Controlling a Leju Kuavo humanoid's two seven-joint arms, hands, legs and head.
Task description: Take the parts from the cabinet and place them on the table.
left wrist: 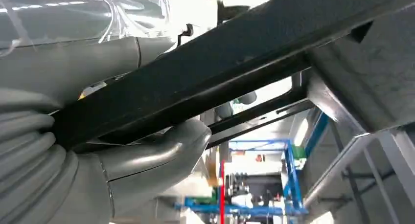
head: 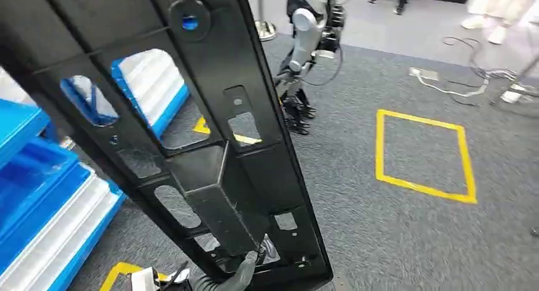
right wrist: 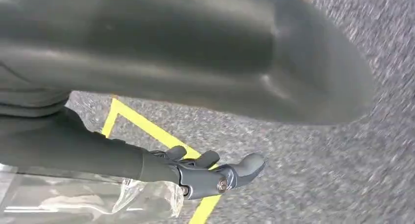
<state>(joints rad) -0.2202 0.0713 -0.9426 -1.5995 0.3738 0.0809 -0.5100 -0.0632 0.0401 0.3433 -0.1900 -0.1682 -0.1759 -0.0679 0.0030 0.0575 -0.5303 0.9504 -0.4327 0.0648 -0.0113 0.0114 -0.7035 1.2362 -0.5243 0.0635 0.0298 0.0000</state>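
Head view: left hand (head: 238,275) gripping black panel (head: 191,113)

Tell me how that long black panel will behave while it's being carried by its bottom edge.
The black panel looks moulded and ribbed, so probably stiff rather than floppy. Its many cut-outs suggest it is fairly light for its size. It is long and leaning, and the left hand grips only its lower edge, so the far end may swing or tip sideways.

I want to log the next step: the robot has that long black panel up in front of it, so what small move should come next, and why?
Probably keep carrying it toward the table with the grip unchanged. The left hand holds the black panel at its lower end, it stands tall and tilted over the grey carpet, and the blue bins are beside it, so nothing supports it yet.
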